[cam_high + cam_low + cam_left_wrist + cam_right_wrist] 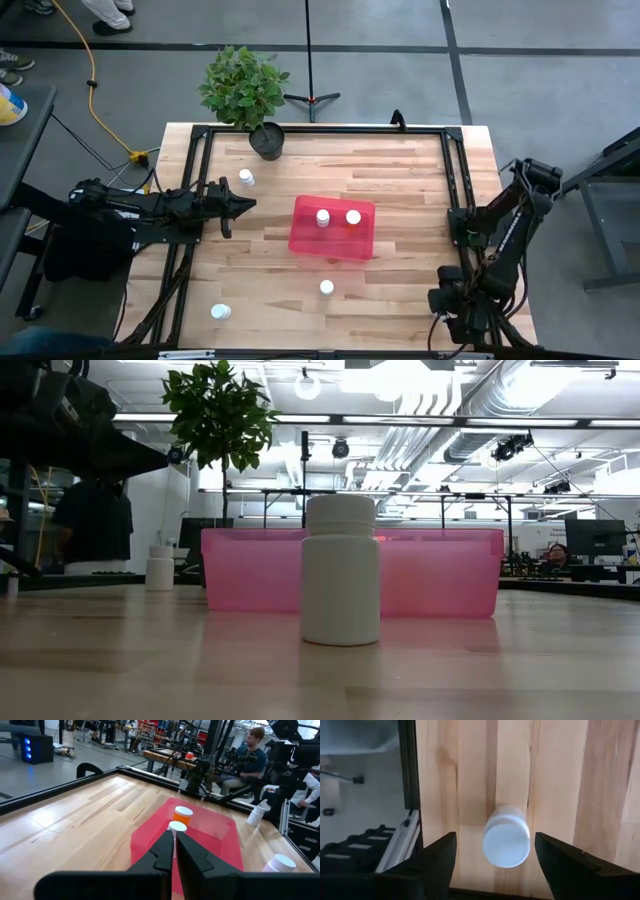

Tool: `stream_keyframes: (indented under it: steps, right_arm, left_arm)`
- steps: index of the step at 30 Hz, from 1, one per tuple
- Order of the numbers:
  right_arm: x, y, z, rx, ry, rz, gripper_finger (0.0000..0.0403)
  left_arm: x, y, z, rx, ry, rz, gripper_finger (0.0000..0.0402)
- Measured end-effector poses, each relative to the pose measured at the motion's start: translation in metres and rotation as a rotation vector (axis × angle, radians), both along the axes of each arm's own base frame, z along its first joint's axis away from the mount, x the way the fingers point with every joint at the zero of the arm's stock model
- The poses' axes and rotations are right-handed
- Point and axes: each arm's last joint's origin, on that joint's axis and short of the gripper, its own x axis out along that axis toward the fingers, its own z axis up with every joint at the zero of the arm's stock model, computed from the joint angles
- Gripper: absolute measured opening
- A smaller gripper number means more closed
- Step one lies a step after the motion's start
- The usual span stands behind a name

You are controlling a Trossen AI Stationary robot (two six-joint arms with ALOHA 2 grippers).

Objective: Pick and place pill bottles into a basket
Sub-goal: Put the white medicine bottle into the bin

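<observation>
**Right hand poised over a bottle, two already binned**

On the left, the left hand (243,205) hung over the worktop (400,170) with its fingers pressed together and nothing between them; one pill bottle (246,177) stood just beyond its tip toward the plant pot (267,140), and another bottle (220,312) stood well behind it near the worktop's front edge; ahead of that hand lay the basket (305,240), the red-pink bin, with a white bottle (323,217) and an orange-bodied bottle (353,217) side by side inside it; a fifth white-capped bottle (327,288) stood on the bare wood just outside the basket's near wall. On the right, the right hand (495,857) was low at the worktop's front right corner, fingers spread wide, and its own camera showed a white bottle (506,840) standing directly between them, apart from both; the overhead picture hid this bottle under the arm.

The step in hand looked like a pick by the right hand; the next move would call for coming down squarely around the cap and closing without tipping the bottle, then carrying it across to the basket; three more bottles were left on the wood.
</observation>
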Motion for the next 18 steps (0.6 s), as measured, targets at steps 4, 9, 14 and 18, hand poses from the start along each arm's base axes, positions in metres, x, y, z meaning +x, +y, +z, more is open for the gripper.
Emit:
stream_keyframes:
  steps: [4,9,14,18]
  right_arm:
    - [0.000,0.004,-0.007,-0.033,-0.018,0.028,0.0259]
    - [0.003,0.010,-0.020,-0.062,0.001,0.026,0.0259]
    - [0.004,0.016,-0.033,-0.077,0.071,0.018,0.0259]
    - [0.005,0.018,-0.039,-0.080,0.092,0.010,0.0259]
  left_arm:
    - [0.000,0.000,0.000,0.000,-0.001,0.001,0.0058]
    - [0.000,0.000,0.000,0.000,-0.001,0.003,0.0058]
    - [0.000,0.000,0.000,0.000,-0.001,0.003,0.0058]
    - [0.000,0.000,0.000,0.000,-0.001,0.003,0.0058]
